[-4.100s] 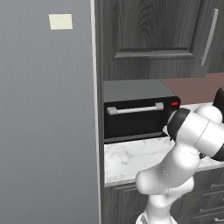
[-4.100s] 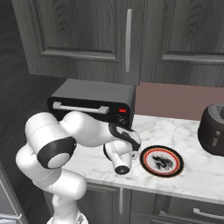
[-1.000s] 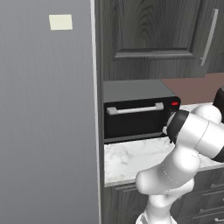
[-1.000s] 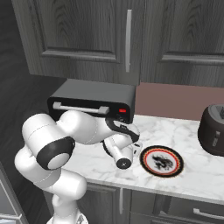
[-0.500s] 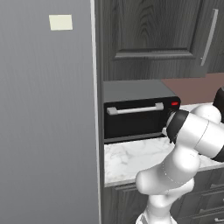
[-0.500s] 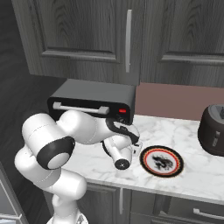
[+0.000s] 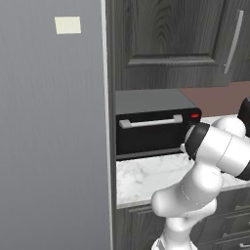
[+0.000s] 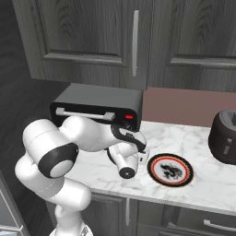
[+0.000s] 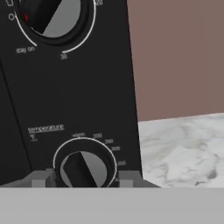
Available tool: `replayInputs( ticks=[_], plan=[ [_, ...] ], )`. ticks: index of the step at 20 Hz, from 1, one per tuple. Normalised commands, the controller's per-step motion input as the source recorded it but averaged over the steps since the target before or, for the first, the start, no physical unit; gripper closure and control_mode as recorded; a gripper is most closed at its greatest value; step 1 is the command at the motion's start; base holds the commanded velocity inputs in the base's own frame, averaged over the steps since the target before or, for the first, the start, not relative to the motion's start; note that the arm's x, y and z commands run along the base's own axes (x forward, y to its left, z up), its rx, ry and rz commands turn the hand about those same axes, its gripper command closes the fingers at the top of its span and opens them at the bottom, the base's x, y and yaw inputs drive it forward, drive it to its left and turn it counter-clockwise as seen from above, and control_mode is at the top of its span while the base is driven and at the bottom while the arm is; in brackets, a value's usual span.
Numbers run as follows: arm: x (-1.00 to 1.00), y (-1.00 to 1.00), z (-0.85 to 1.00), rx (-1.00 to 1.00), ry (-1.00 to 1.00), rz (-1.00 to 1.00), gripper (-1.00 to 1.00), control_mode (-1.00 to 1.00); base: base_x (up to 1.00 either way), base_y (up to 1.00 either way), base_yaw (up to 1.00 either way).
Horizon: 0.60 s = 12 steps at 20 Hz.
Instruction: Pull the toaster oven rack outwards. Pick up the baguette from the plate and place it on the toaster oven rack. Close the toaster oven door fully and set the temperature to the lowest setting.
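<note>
Gripper: the gripper sat right up against the lower knob of the toaster oven, one finger tip to each side of the dial; whether the tips pressed on the knob or stood just clear of it could not be told.
Lower knob: it bore a "temperature" label above it, with "warm", 200 and higher marks running round the dial; its grey face was angled up to the right.
Change since a second ago: in the right base view the hand sat a touch closer to the oven's right front corner than in the oldest picture, and hardly differently from the one a second back; oven, plate and counter were unchanged.
Plate: the plate lay on the counter just to the right of the gripper, with no bread on it.
Toaster oven door: the toaster oven door was shut, its silver handle level along the top edge, left of the gripper; rack and baguette could not be seen behind it.
Red light: the red light glowed just above the hand.
Upper knob: beyond the gripper in the hand view, a second knob with "stay on" and 30 marks.
Hand view alone: the dial lettering.
Right base view alone: the plate.
Left base view alone: a tall grey panel left of the oven.
</note>
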Motion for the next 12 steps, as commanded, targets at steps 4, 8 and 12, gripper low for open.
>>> replayInputs(
  ticks=[4, 8, 12],
  plan=[
    [0.00, -0.10, -0.02, -0.11, 0.00, 0.00, 1.00, -1.00, 0.00, 0.00, 0.00],
    [0.00, -0.05, 0.00, -0.13, 0.00, 0.00, 1.00, -1.00, 0.00, 0.00, 0.00],
    [0.00, -0.11, 0.00, -0.12, 0.00, 0.00, 1.00, -1.00, 0.00, 0.00, 0.00]
  ],
)
